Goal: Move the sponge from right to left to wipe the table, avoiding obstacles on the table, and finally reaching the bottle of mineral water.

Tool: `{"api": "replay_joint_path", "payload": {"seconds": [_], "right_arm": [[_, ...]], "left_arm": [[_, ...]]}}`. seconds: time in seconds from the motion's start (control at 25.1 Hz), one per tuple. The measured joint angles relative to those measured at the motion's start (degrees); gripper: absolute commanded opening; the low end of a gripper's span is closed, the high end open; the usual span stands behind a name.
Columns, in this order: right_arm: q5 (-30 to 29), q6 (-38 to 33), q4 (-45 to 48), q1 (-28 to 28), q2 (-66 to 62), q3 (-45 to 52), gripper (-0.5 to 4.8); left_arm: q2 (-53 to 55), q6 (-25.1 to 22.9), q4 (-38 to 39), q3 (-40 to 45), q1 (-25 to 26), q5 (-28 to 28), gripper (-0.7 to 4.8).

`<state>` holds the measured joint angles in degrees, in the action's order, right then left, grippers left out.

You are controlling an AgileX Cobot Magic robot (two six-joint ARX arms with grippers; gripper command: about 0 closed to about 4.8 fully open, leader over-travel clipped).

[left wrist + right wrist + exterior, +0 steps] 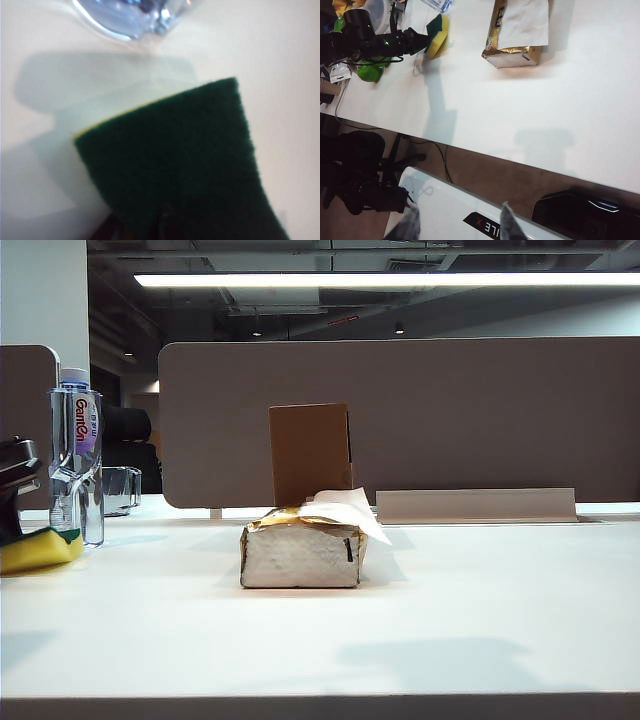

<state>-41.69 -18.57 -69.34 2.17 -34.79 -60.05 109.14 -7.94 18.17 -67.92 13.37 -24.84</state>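
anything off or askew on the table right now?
Nothing spilled or toppled. The silver-gold soft tissue pack looks crumpled, with white tissue hanging out. The yellow foam sponge with green scouring layer lies beside the clear GanTen water bottle, at the left gripper. The right gripper is off the table, empty.

sponge [190,160]: rough green scourer, yellow foam | table [480,610]: smooth white

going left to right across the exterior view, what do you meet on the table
left hand → sponge → bottle of mineral water → clear glass container → tissue pack, with the brown cardboard box standing behind it
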Motion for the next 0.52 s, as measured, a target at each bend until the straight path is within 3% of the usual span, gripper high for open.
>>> {"api": "replay_joint_path", "payload": {"seconds": [0.2,0.4,0.52], "right_arm": [[-0.13,-0.11,0.00,0.00,0.00,0.00,2.08],[-0.13,-0.13,0.00,0.00,0.00,0.00,2.08],[-0.13,-0.13,0.00,0.00,0.00,0.00,2.07]], "left_arm": [[0.02,0.92,-0.68,-0.07,0.04,0.42,1.62],[0.07,1.14,-0.85,-0.11,0.31,-1.42,1.75],[0.07,1.20,-0.81,-0.09,0.39,-2.23,2.60]]}}
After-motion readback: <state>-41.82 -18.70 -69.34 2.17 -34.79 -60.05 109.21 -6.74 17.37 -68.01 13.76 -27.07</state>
